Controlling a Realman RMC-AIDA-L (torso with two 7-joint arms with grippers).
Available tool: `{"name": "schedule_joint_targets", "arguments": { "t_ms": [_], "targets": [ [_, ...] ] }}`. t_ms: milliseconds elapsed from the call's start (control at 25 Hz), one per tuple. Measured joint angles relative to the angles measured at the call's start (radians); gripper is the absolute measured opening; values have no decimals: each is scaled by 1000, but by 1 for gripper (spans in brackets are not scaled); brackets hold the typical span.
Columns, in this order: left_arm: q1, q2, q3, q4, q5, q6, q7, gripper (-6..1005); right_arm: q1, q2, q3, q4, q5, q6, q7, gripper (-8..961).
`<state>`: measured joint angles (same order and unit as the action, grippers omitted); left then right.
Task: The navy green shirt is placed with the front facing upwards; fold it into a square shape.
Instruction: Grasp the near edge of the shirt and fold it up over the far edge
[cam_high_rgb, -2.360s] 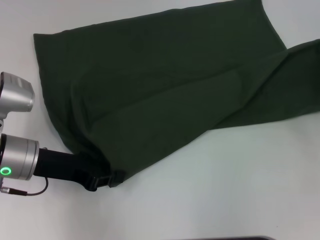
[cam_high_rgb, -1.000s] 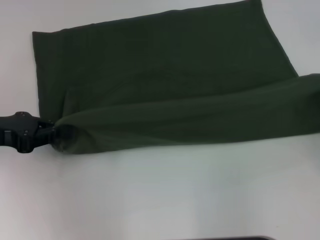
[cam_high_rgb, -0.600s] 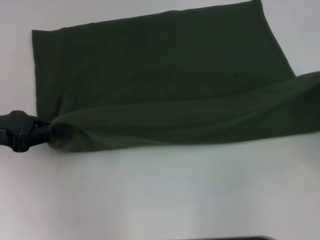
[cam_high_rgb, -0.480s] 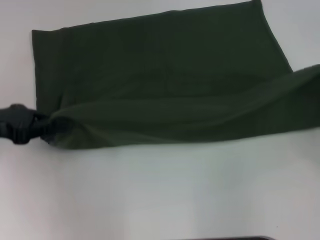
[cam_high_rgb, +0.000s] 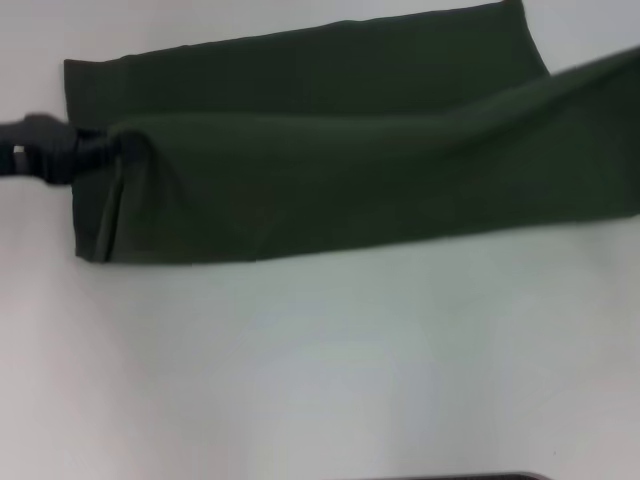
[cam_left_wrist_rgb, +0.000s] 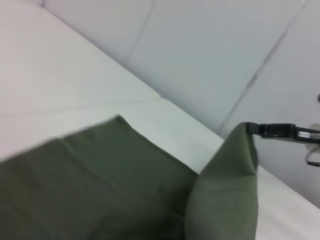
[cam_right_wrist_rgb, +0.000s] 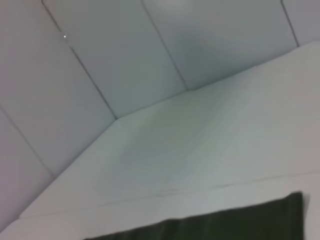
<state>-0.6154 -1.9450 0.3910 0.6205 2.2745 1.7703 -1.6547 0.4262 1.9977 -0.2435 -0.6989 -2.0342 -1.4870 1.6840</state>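
**Folded edge carried farther up the shirt**

The navy green shirt (cam_high_rgb: 330, 150) lies spread across the far half of the white desk (cam_high_rgb: 320, 370), with one long layer doubled over the one beneath. The left tool (cam_high_rgb: 88, 150) sits at the shirt's left end, its dark fingers closed on a bunched corner of the upper layer. Half a second earlier that tool was lower in the head view, near the shirt's near edge; now it has travelled away from the robot, and the lifted fold has come with it, so the upper layer covers most of the lower one. Only a strip of the lower layer shows along the far edge. The near edge now runs as a fairly straight line from left to right.

In the left wrist view, the right tool (cam_left_wrist_rgb: 272, 130) pinches the opposite raised corner of the shirt (cam_left_wrist_rgb: 227, 195), which hangs from it in a drooping peak above the desk (cam_left_wrist_rgb: 60, 90). The right wrist view shows just a dark strip of the shirt (cam_right_wrist_rgb: 225, 225) on the desk (cam_right_wrist_rgb: 210, 150).
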Motion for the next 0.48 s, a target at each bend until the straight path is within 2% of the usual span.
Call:
{"name": "schedule_joint_targets", "arguments": {
  "t_ms": [200, 480],
  "targets": [
    [-52, -4, -7, -2, -22, -100, -22, 33, 60, -10, -8, 2, -2, 106, 50, 22],
    [-127, -17, 1, -67, -30, -332, -42, 37, 132, -5, -38, 43, 1, 298, 106, 22]
  ]
}}
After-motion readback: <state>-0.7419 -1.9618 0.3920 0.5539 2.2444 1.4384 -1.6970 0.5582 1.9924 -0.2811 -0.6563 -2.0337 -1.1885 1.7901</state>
